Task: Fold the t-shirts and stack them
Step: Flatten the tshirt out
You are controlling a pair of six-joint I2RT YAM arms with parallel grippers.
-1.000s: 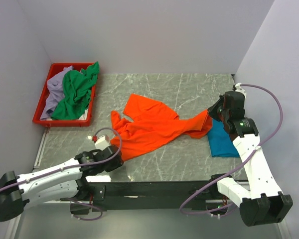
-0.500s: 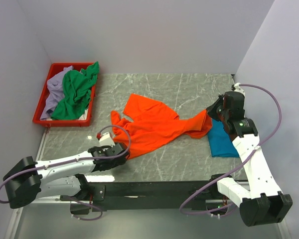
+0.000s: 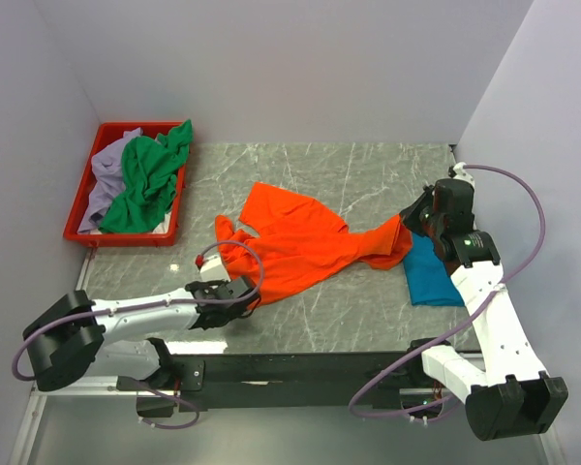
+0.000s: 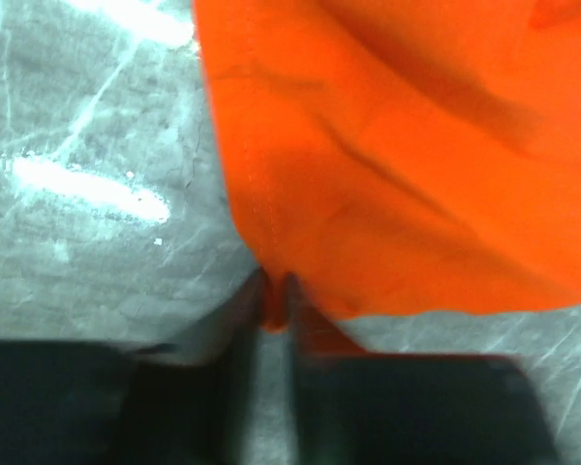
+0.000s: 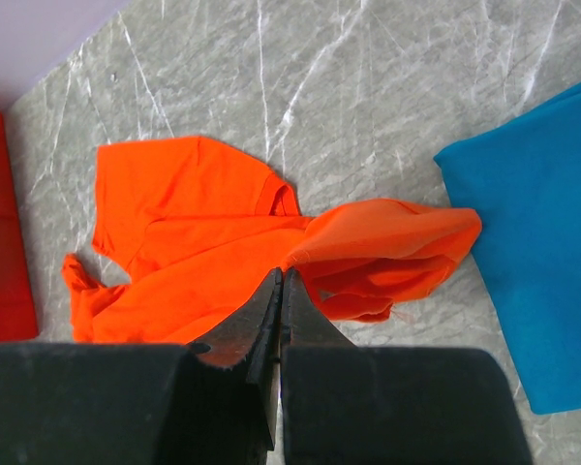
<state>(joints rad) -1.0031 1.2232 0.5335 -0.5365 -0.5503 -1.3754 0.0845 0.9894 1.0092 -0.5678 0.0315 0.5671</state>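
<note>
The orange t-shirt (image 3: 300, 247) lies rumpled in the middle of the table (image 3: 368, 310), one end drawn up toward the right claw (image 5: 279, 279), which is pinched tight on a fold of it. The left claw (image 4: 276, 302) sits at the near hem corner, jaws narrow about the cloth (too blurred to say whether they grip). Best to make both holds sure, then draw them apart evenly so the shirt flattens before folding. At least five shirts in all: this orange one, one teal t-shirt (image 3: 431, 276) beside it on the table, and one green t-shirt (image 3: 147, 184), one lavender t-shirt (image 3: 102, 184) and a white one under them in the single red tray (image 3: 76, 211).
</note>
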